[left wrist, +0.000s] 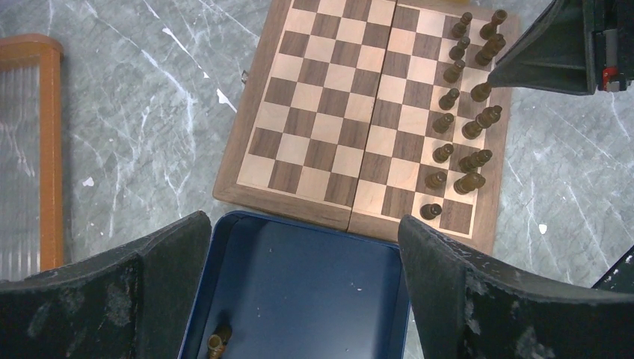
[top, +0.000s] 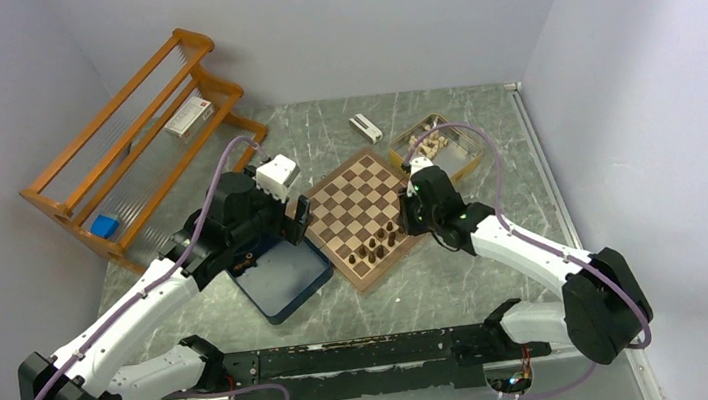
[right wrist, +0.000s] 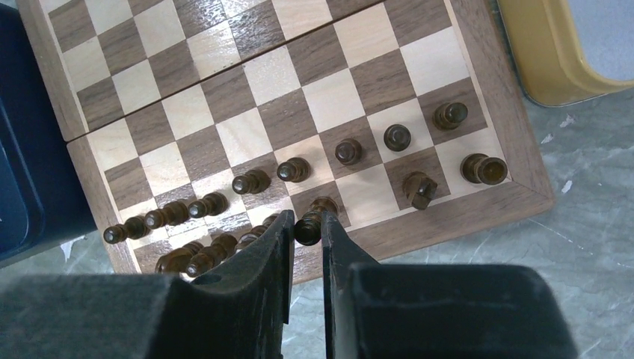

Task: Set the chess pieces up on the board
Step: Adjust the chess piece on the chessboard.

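Note:
The board (top: 358, 202) lies mid-table, and dark chess pieces (top: 377, 247) stand in two rows along its near edge. My right gripper (right wrist: 308, 224) is shut on the head of one dark piece (right wrist: 311, 218) in the edge row; several others (right wrist: 294, 170) stand around it, and one (right wrist: 419, 188) leans. My left gripper (left wrist: 303, 228) hangs open over the dark blue box (left wrist: 314, 292) with nothing between its fingers (left wrist: 478, 299). One dark piece (left wrist: 217, 345) lies in the box's back left corner. The board (left wrist: 329, 112) and its rows of pieces (left wrist: 456, 127) show beyond the box.
A wooden rack (top: 131, 135) at the back left holds a white carton (top: 188, 116) and a blue block (top: 104, 225). A yellow tray (top: 460, 153) with pale pieces sits behind the board's right corner, and a small white object (top: 365, 128) lies near it.

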Tool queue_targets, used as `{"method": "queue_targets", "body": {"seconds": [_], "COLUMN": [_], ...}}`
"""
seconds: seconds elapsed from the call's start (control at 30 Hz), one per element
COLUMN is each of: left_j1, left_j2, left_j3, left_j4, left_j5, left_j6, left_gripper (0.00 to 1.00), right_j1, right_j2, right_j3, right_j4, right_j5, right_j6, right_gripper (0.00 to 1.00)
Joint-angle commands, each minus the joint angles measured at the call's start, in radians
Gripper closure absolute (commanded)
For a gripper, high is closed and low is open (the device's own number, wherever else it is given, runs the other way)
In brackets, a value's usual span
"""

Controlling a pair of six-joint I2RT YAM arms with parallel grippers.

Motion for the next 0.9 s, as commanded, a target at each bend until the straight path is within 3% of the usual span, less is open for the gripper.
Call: {"method": "queue_targets", "body": {"seconds": [0.0, 0.87], "left_j1": [-0.001, -0.002], "left_j2": [0.001, -0.001], "left_j3": [0.003, 0.001], "left_j4": [0.023, 0.023], "left_j5": [-0.017, -0.017], "left_j6": [0.011, 0.009], "left_gripper": [0.00, 0.00], "right_j1": [0.008, 0.034], "right_j2": [0.000, 0.025], "right_j3": [-0.018, -0.058], "right_j4": [0.026, 0.072], "right_j5": [-0.014, 0.021], "right_j6": [0.018, 0.019], "right_gripper": [0.86, 0.86]}}
